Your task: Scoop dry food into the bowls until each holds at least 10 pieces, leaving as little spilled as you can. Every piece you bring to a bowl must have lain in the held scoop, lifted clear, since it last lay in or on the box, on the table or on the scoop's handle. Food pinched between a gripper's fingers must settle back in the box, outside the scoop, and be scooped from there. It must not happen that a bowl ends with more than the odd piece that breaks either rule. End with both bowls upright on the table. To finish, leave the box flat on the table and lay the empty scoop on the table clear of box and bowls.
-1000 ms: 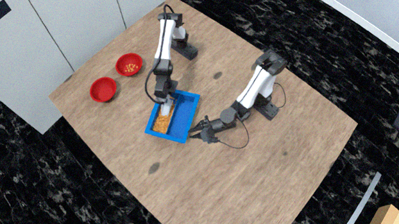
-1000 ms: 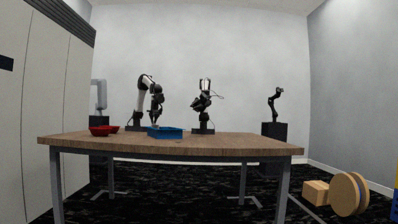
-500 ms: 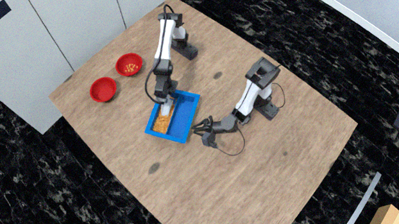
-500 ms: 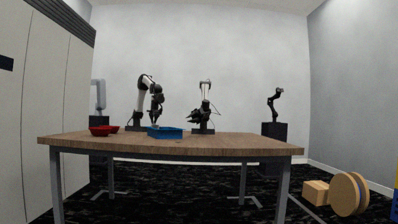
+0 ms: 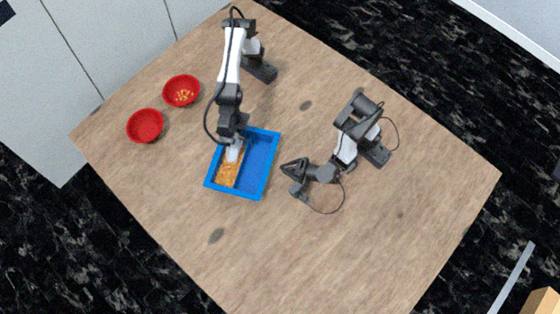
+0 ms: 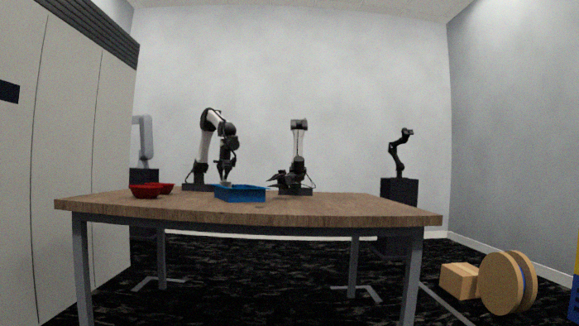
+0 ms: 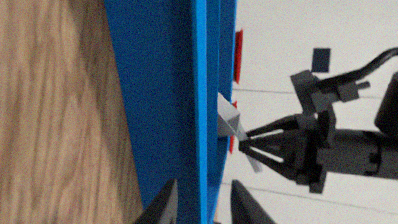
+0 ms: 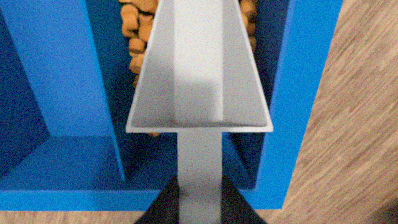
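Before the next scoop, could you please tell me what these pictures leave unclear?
- Scoop mouth: cut off by the right wrist view's top edge.
- Exact piece count in the farther-up bowl: too small in the top view.
- Contents of both bowls, exterior view: hidden by their walls.

And here are the arms, left (image 5: 344,148) (image 6: 298,141) and right (image 5: 231,57) (image 6: 204,142), a matching pair! White links, look, set between dark grey, nearly black joints. Chunky, rounded housings there, dark blocky bases (image 5: 377,156) (image 5: 265,72), and thin black cables looping outside. The fingers? Dark, tapering wedges!
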`<move>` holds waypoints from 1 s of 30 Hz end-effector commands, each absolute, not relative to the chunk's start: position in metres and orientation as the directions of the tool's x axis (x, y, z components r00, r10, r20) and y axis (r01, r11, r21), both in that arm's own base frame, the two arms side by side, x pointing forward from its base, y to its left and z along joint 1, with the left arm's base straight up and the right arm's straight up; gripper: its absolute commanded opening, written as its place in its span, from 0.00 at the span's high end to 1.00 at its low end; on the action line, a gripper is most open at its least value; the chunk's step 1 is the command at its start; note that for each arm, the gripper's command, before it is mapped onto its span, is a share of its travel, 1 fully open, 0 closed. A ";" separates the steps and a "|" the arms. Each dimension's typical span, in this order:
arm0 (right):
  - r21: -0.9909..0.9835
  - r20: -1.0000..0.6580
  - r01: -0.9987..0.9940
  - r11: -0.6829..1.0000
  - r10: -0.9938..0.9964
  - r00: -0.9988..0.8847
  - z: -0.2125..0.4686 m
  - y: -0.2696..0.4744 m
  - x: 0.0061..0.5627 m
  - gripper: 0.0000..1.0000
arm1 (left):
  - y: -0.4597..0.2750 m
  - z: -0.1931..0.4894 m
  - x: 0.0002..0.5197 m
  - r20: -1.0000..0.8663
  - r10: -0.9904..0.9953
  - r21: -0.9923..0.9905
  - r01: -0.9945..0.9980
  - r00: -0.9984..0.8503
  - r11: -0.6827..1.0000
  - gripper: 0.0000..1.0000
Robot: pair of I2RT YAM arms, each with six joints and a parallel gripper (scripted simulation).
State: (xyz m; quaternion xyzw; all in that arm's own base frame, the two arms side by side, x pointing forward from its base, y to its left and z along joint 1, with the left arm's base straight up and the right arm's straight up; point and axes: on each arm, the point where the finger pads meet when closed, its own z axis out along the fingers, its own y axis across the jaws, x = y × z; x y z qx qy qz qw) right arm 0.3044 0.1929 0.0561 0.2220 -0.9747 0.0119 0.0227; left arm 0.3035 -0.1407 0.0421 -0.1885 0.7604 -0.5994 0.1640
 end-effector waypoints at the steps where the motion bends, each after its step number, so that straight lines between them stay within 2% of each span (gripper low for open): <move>1: -0.004 -0.009 -0.431 0.903 -0.431 -0.902 0.077 0.196 0.313 1.00 | -0.145 0.049 0.299 -0.020 -0.470 -0.986 -0.060 -0.883 0.153 0.73; 30: -0.004 -0.009 -0.431 0.903 -0.431 -0.902 0.077 0.196 0.313 1.00 | -0.162 0.038 0.317 -0.025 -0.492 -0.982 -0.070 -0.870 0.175 0.73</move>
